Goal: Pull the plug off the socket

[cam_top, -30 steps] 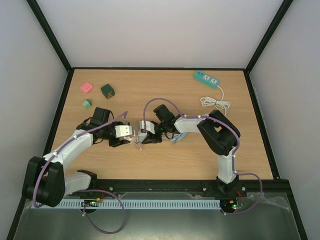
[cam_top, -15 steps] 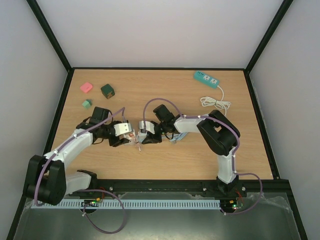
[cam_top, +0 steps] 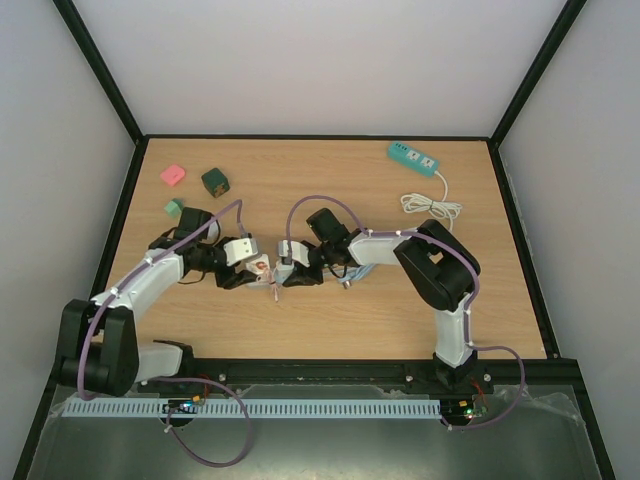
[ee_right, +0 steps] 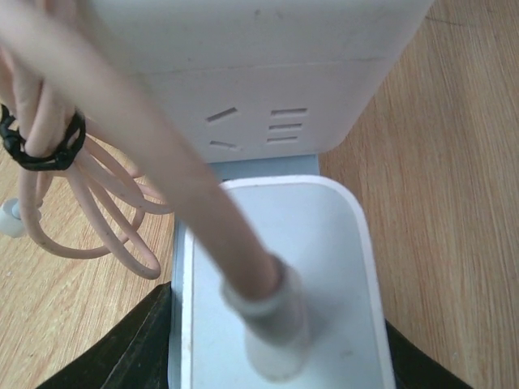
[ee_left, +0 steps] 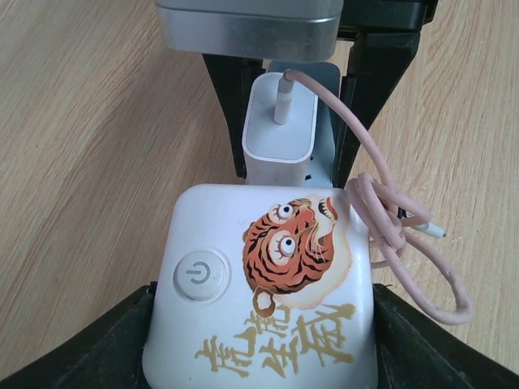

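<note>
Two arms meet near the middle of the wooden table [cam_top: 330, 180], working on one white cube socket [ee_left: 263, 292] printed with a tiger and one white plug [ee_left: 280, 130]. The left gripper [ee_left: 261, 356] is clamped on the socket's two sides. The right gripper [ee_left: 293, 113] is closed on the plug, one black finger [ee_left: 229, 105] on either flank. The plug sits unplugged beside the socket's right face, with no prongs visible. Its long axis stands upright, with the cable end pointing up. One pink cable [ee_left: 389, 235] leaves that end and lies in a tied coil on the near side. At far left are three small blocks: one pink [cam_top: 173, 176], one dark green [cam_top: 214, 181] and one light green [cam_top: 174, 207]. One teal power strip [cam_top: 413, 158] lies at far right.
</note>
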You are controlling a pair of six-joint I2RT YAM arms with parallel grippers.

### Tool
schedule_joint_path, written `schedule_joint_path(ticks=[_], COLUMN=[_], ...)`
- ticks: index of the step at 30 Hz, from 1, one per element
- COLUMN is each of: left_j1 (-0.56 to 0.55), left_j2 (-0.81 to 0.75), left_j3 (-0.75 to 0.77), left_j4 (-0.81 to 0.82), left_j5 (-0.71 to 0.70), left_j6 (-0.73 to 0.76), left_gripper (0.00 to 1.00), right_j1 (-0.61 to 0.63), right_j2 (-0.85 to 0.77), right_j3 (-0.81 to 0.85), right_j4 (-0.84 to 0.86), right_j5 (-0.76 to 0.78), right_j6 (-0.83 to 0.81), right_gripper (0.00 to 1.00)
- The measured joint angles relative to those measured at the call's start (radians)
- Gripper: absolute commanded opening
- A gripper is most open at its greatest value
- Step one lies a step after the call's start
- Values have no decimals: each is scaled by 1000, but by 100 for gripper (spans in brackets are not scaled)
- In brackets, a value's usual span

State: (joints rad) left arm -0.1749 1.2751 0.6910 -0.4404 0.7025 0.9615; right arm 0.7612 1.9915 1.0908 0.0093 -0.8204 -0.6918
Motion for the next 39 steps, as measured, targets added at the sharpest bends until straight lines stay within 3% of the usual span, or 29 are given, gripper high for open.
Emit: schedule_joint_path(ticks=[19,24,29,39], left_j1=[-70,1,132,354], left_j2=[-166,-165,-148,-58], left_j3=[-24,7,131,312], left_j4=[-16,-81,-159,-393], left_j5=[148,165,142,-53], left_j6=[40,56,131,362], left_gripper=[22,21,19,21], right_j1=[-2,-1,0,2], right_j2=[39,33,30,25], right_j3=[43,29,23,15], right_j4=[23,43,51,60], right_j5=[42,49,54,58], right_j6=[46,50,48,42], right_gripper=[2,2,3,12])
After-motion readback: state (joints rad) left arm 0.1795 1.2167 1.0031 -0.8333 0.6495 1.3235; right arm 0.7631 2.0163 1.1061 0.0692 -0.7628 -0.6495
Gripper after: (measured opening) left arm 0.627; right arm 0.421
